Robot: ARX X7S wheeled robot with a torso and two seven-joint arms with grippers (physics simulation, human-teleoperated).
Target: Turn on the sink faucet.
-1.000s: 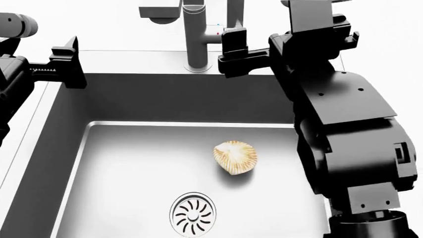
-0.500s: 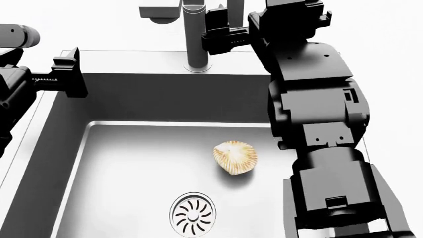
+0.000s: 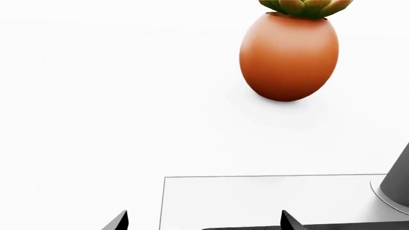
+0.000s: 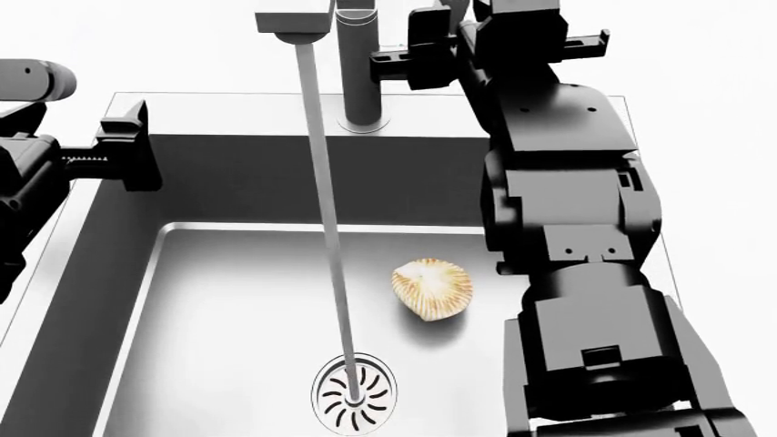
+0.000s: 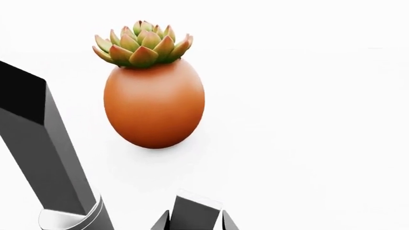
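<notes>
The sink faucet (image 4: 358, 77) stands behind the sink (image 4: 243, 182). A stream of water runs from its spout (image 4: 294, 20) down onto the round slotted drain (image 4: 355, 393). My right gripper (image 4: 423, 47) is at the faucet's right side. In the right wrist view the gripper (image 5: 195, 223) has its fingers (image 5: 163, 221) closed around the small rectangular lever handle (image 5: 198, 208), next to the post (image 5: 45, 148). My left gripper (image 4: 131, 146) is open and empty over the sink's left rim. Its tips (image 3: 121, 221) show wide apart in the left wrist view.
A tan ribbed seashell (image 4: 434, 289) lies on the sink floor, right of the stream. An orange egg-shaped pot with a succulent (image 5: 153, 103) stands on the white counter behind the faucet and also shows in the left wrist view (image 3: 289, 55). My right arm (image 4: 570, 237) hangs over the sink's right side.
My right gripper moved left and up onto the faucet's lever. Water now runs from the spout into the drain, where there was none before. The left arm barely moved.
</notes>
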